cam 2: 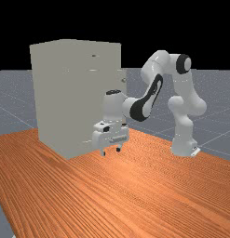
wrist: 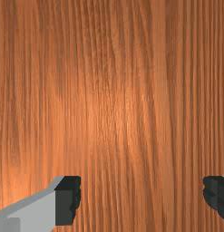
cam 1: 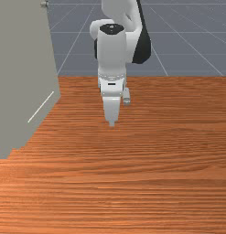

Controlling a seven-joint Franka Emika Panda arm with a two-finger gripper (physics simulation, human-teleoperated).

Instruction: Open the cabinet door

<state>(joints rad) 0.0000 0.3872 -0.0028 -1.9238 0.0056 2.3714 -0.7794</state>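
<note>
Jaws are standing wide apart, gripping nothing; gripper (cam 2: 111,151) is hanging over the table (cam 2: 149,204). Cabinet (cam 1: 23,59) is standing at the front view's left, its door (cam 2: 124,93) apparently facing the arm (cam 2: 184,100), a small knob (cam 1: 44,4) jutting there. Am planning on lifting first, keeping clear of the cabinet, then centring squarely on the knob before squeezing.

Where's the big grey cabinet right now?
In the far view, the cabinet stands on the table, left of the arm's base; it's at the front view's left edge.
</note>
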